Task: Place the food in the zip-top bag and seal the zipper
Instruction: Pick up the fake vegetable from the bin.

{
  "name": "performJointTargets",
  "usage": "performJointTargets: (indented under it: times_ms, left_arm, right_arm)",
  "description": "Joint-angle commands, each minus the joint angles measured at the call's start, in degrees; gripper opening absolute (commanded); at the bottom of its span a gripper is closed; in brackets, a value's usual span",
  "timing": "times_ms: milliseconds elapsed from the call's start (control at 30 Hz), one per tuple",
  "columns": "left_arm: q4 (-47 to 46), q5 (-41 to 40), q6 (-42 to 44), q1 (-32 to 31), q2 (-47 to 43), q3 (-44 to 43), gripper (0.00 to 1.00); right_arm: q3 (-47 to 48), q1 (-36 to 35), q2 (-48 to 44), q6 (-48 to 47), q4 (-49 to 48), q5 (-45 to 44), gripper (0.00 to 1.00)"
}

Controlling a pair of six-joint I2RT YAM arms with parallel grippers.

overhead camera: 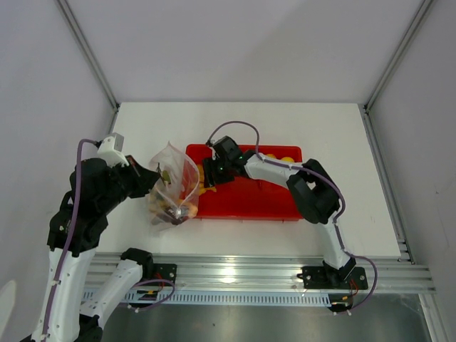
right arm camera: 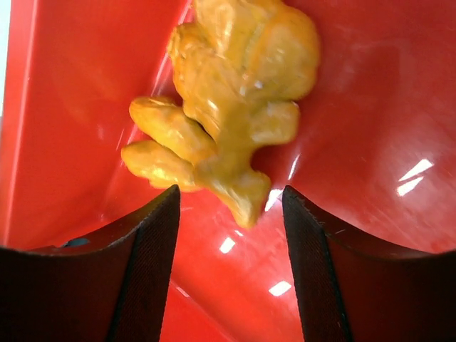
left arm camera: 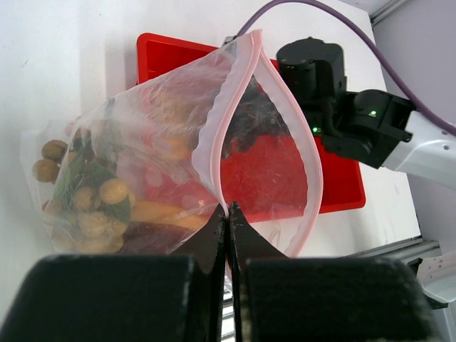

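The bag (left arm camera: 164, 142) is held up at the tray's (overhead camera: 249, 203) left end. The left tool (left arm camera: 226, 214) is clamped on the zipper (left arm camera: 311, 171), and the bag's mouth gapes toward the tray. The right tool (right arm camera: 229, 201) is spread open just above the orange chunks (right arm camera: 235, 85) on the tray floor. It is best lowered until the lump's narrow near end is straddled, and closed gently, since the lump looks soft. The lump is then best carried through the mouth without the rim being brushed.
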State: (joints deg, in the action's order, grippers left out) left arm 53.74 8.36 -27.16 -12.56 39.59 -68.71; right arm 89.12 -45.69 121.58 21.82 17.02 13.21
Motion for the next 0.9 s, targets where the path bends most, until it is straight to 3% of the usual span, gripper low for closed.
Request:
performJointTargets:
  times_ms: [0, 267, 367, 400, 500, 533, 700, 867]
  left_arm:
    - [-2.2, 1.3, -1.8, 0.5, -0.6, -1.5, 0.01]
    - [0.1, 0.3, -2.3, 0.5, -1.9, -1.9, 0.01]
    - [0.8, 0.1, -2.4, 0.5, -2.2, -1.8, 0.01]
    - [0.8, 0.3, -2.3, 0.5, -2.4, -1.9, 0.01]
    - [0.8, 0.4, -2.3, 0.5, -2.6, -1.3, 0.01]
    - [0.6, 0.6, -2.3, 0.5, -2.7, -1.1, 0.01]
    - [-0.4, 1.5, -2.6, 0.5, -2.9, 0.1, 0.01]
    - [-1.3, 2.1, -1.7, 0.5, -1.2, 0.3, 0.01]
  right_arm:
    - [4.2, -2.2, 2.5, -2.4, 2.3, -4.9, 0.61]
    - [5.5, -6.1, 6.1, -1.5, 5.0, -16.4, 0.54]
    - [5.5, -6.3, 7.3, -0.3, 5.0, -18.9, 0.41]
    - [5.5, -6.3, 7.5, -0.1, 5.0, -19.4, 0.26]
    - [5.1, -5.8, 8.0, 0.5, 4.5, -18.8, 0.03]
    - [4.6, -5.7, 7.6, 0.6, 4.1, -18.5, 0.0]
    - [0.6, -5.7, 2.3, 0.2, 1.4, -20.1, 0.0]
    - [-2.9, -5.5, -9.1, -0.4, 3.8, -24.0, 0.0]
